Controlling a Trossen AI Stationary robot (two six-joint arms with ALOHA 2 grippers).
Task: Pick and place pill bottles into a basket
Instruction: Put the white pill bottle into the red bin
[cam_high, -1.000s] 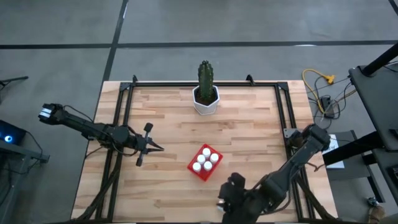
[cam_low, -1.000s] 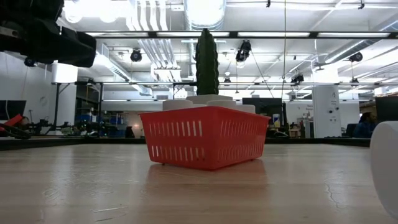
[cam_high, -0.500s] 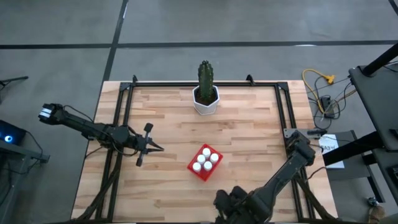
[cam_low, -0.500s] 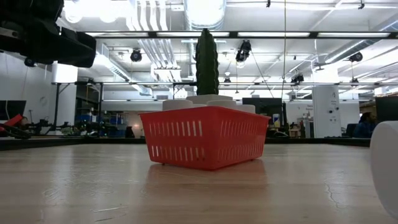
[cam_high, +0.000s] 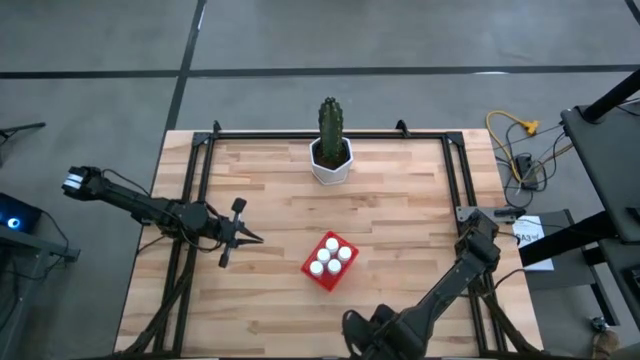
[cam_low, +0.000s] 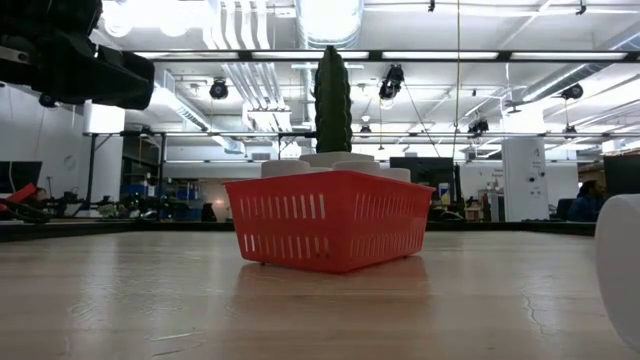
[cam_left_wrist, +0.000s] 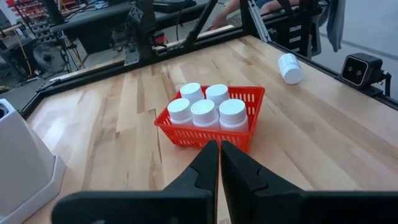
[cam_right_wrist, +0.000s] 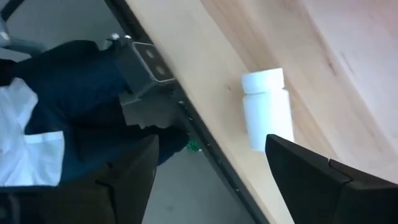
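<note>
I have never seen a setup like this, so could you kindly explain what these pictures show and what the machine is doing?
This is a robot with two dark arms at a wooden table. One picture looks straight down on it, one looks level across the tabletop, and two come from cameras on the arms' wrists.

In the middle sits a red basket holding five white pill bottles. A potted cactus stands at the far edge. A sixth bottle lies on its side near the table's edge.

The left gripper waits over the table's left side, fingers shut, holding nothing. The right gripper is at the near edge with its fingers open, just short of the fallen bottle, holding nothing.
</note>
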